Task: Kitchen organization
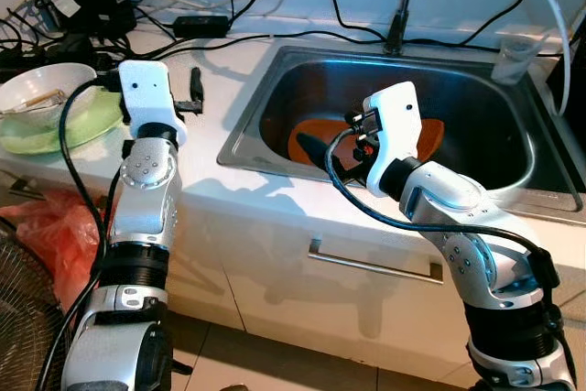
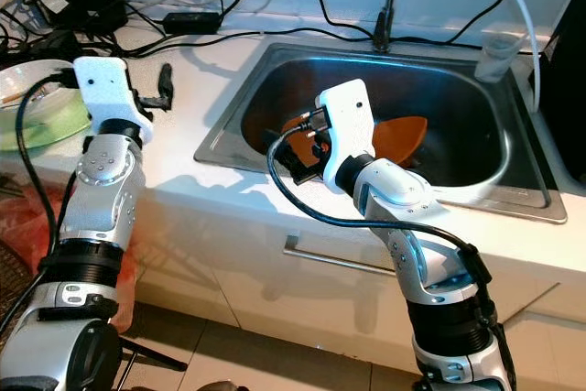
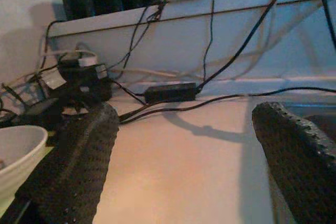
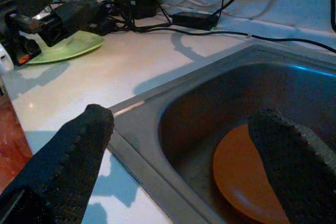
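The right tool (image 4: 178, 156) hangs over the near left corner of the sink (image 1: 275, 66), with its two black fingers (image 4: 68, 166) spread wide and nothing between them. The orange plate (image 4: 241, 177) lies flat on the bottom of the sink, just under and ahead of this tool. It looks like the next thing to pick up.

The left tool (image 3: 184, 161) is up over the white desk (image 1: 220, 70), to the left of the sink. Its fingers are also wide apart and hold nothing. A white bowl (image 1: 41, 89) sits on a green plate (image 1: 87, 125) near it, at the left end of the desk. Black wires (image 1: 183, 38) and a black plug box (image 1: 201, 23) lie along the back wall.

To do this step well, the right tool should go down slowly into the sink and keep away from the steel wall. The plate lies flat, so it is hard to grab from on top. It would be best to slide one finger under the rim and put the other on top, then close gently. A plate in a sink may be wet and could slip, so lift it slowly and keep it level. Watch the tap (image 1: 398, 16) at the back when lifting.
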`<state>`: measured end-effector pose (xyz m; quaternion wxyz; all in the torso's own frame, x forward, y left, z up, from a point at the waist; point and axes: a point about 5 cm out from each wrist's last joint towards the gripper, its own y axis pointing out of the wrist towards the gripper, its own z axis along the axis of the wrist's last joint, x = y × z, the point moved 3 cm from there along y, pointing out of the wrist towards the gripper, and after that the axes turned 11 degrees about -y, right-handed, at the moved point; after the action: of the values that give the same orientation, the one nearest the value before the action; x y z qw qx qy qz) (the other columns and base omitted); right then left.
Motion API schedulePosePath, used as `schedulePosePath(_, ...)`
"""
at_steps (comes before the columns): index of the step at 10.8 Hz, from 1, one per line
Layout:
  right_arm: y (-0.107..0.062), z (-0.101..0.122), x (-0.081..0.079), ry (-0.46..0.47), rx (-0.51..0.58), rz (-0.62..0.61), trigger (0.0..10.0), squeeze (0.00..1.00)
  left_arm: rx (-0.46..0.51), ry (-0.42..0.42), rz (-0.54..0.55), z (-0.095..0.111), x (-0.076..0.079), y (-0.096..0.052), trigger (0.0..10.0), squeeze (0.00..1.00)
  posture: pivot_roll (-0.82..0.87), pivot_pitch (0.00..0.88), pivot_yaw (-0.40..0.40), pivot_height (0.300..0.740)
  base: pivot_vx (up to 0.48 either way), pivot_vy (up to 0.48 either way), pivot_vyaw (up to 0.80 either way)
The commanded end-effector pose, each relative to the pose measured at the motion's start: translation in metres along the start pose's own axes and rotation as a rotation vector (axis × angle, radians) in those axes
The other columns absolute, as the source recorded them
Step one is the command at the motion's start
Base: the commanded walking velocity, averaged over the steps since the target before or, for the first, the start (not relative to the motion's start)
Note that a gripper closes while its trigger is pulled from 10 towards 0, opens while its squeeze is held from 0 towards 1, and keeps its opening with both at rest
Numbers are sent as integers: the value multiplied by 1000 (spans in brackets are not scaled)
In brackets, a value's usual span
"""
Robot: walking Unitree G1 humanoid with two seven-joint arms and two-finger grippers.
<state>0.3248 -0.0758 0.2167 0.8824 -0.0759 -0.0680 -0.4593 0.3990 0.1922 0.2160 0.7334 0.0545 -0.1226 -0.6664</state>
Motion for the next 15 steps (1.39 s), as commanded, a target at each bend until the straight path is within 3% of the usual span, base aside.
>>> schedulePosePath(1,-1,3,2,0,16,-15,10000,0,-12,-17,-8,2,1,4,10000,0,-6,0,63,740,0,0,0)
schedulePosePath(3,-1,2,4,2,9,-31,10000,0,-34,-56,-36,-1,6,6,10000,0,-8,0,63,740,0,0,0)
schedulePosePath(9,-1,4,11,-6,11,-60,10000,0,-73,-87,-52,-4,9,12,10000,0,-20,0,67,740,0,0,-754)
schedulePosePath(12,-2,5,13,-8,15,-71,10000,0,-90,-99,-52,-5,10,14,10000,0,-20,0,68,740,0,0,0)
schedulePosePath(15,-2,6,13,-8,17,-73,10000,0,-114,-97,-47,-8,9,15,10000,0,-22,0,72,740,0,480,0)
